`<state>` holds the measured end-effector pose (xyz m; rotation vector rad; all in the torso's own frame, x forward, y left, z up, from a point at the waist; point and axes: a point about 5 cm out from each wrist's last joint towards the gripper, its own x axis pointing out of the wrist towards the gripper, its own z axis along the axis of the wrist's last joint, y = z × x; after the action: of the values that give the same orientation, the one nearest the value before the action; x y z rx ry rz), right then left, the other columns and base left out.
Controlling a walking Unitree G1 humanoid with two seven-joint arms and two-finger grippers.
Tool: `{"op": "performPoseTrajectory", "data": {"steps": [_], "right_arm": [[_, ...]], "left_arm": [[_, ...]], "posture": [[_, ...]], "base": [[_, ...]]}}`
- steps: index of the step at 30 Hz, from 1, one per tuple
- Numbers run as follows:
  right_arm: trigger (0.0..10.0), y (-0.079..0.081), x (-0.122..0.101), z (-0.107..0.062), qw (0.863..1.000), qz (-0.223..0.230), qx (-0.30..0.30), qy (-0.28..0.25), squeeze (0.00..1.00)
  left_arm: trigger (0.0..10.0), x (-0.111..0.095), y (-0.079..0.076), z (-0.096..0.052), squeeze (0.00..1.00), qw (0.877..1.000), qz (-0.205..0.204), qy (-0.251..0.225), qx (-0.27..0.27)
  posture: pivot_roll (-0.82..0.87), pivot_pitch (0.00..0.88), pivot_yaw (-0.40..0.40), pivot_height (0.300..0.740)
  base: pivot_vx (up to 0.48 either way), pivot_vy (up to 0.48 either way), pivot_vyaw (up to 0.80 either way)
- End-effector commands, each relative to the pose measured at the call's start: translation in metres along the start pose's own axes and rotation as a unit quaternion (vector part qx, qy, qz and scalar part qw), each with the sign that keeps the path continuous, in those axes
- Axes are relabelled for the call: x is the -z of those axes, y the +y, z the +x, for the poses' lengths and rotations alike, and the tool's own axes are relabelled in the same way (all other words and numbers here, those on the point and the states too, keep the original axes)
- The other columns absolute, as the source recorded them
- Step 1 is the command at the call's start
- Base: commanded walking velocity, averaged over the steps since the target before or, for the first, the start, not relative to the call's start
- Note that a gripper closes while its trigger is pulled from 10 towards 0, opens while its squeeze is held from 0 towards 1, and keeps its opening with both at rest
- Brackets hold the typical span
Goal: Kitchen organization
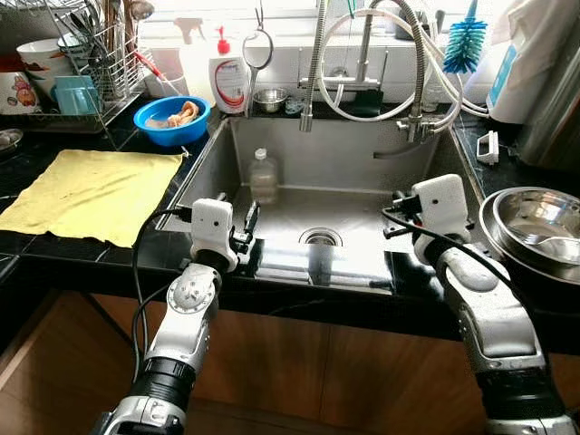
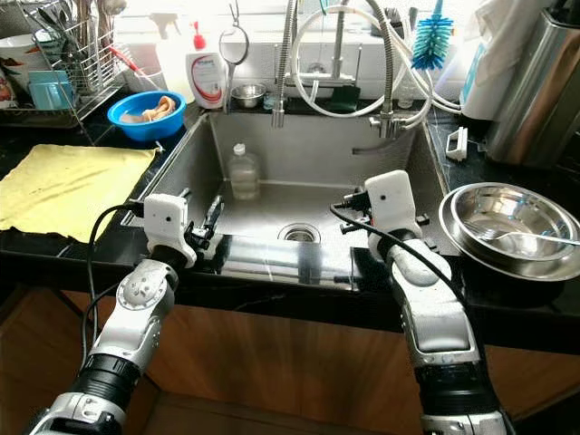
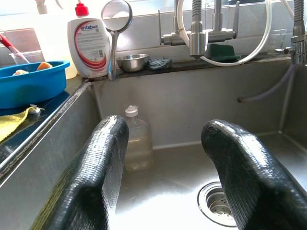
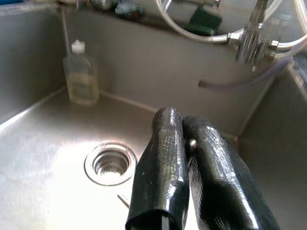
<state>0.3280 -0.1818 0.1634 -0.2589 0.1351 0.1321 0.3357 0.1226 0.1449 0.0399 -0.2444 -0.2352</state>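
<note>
Both arms reach over the front edge of a steel sink point(image 1: 362, 163) set into a dark worktop point(image 1: 82, 258). The left end effector point(image 3: 163, 182) hangs above the sink's left front corner with its two black fingers spread apart and nothing between them. The right end effector point(image 4: 184, 167) is over the sink's right side, its fingers pressed together and holding a thin metal utensil. A small clear bottle point(image 1: 263, 177) with a white cap stands upright on the sink floor against the back wall, toward the left, well apart from both end effectors; the round drain point(image 1: 321, 237) lies nearer the front. On the ledge behind the sink stand a white soap bottle point(image 1: 228, 80) with a red pump and a small steel cup point(image 1: 269, 98). A blue bowl point(image 1: 170, 120) sits at the sink's back left corner, a yellow cloth point(image 1: 91, 192) lies flat on the worktop to the left, and steel bowls point(image 1: 535, 231) are stacked on the right.
</note>
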Motion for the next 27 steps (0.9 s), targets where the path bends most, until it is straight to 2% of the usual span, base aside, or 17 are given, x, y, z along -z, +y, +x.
{"op": "performPoseTrajectory", "data": {"steps": [1,6,7,8,9,11,12,13,14,20,23,27], "right_arm": [[10.0,0.002,-0.005,0.003,1.000,0.004,-0.004,-0.014,0.00],[10.0,0.002,-0.002,0.003,1.000,0.008,-0.006,-0.013,0.00],[10.0,0.002,-0.001,0.003,1.000,0.009,-0.005,-0.013,0.28],[10.0,0.002,-0.001,0.004,1.000,0.009,-0.005,-0.014,0.28],[10.0,0.001,-0.001,0.003,1.000,0.010,-0.003,-0.015,0.55],[10.0,0.001,-0.001,0.003,1.000,0.010,-0.002,-0.015,0.55],[10.0,-0.002,-0.002,0.003,1.000,0.007,0.007,-0.022,0.45],[10.0,-0.004,-0.005,0.002,0.999,0.005,0.015,-0.031,0.04],[10.0,-0.005,-0.007,0.002,0.999,0.005,0.018,-0.034,0.00],[10.0,-0.006,-0.018,0.000,0.997,0.001,0.032,-0.065,0.00],[10.0,-0.021,-0.038,-0.012,0.987,0.008,0.095,-0.130,0.00],[10.0,-0.036,-0.054,-0.028,0.973,0.000,0.148,-0.175,0.00]], "left_arm": [[10.0,-0.003,0.001,0.000,0.00,1.000,0.011,-0.006,0.003],[10.0,-0.002,0.003,-0.001,0.00,1.000,0.012,-0.005,0.003],[10.0,-0.002,0.003,-0.001,0.00,1.000,0.012,-0.005,0.003],[10.0,-0.002,0.003,-0.001,0.00,1.000,0.012,-0.005,0.003],[10.0,-0.002,0.003,-0.001,0.00,1.000,0.012,-0.005,0.004],[10.0,-0.002,0.003,-0.001,0.00,1.000,0.012,-0.004,0.004],[10.0,-0.002,0.003,-0.001,0.00,1.000,0.012,-0.004,0.004],[10.0,-0.002,0.003,-0.001,0.00,1.000,0.013,-0.004,0.004],[10.0,-0.002,0.003,-0.001,0.00,1.000,0.013,-0.004,0.004],[10.0,-0.003,0.002,0.000,0.00,1.000,0.012,-0.004,0.004],[10.0,-0.002,0.004,-0.001,0.00,1.000,0.012,-0.004,0.001],[10.0,-0.002,0.005,-0.001,0.00,1.000,0.013,-0.004,0.000]], "posture": [[-0.07,0.000,0.043,0.740],[-0.07,0.000,0.044,0.740],[-0.07,0.000,0.044,0.740],[-0.07,0.000,0.045,0.740],[-0.07,0.000,0.045,0.740],[-0.07,0.000,0.045,0.740],[-0.07,0.000,0.047,0.740],[-0.07,0.000,0.047,0.740],[-0.07,0.000,0.047,0.740],[-0.07,0.000,0.046,0.740],[-0.07,0.000,0.045,0.740],[-0.07,0.000,0.046,0.740]], "base": [[0.000,0.000,0.00],[0.000,0.000,0.00],[0.000,0.000,0.00],[0.000,0.000,0.00],[0.000,0.000,0.00],[0.000,0.000,0.00],[0.000,0.000,0.00],[0.000,0.000,0.00],[0.000,0.000,0.00],[0.000,0.000,0.00],[0.000,0.000,0.00],[0.000,0.000,0.00]]}}
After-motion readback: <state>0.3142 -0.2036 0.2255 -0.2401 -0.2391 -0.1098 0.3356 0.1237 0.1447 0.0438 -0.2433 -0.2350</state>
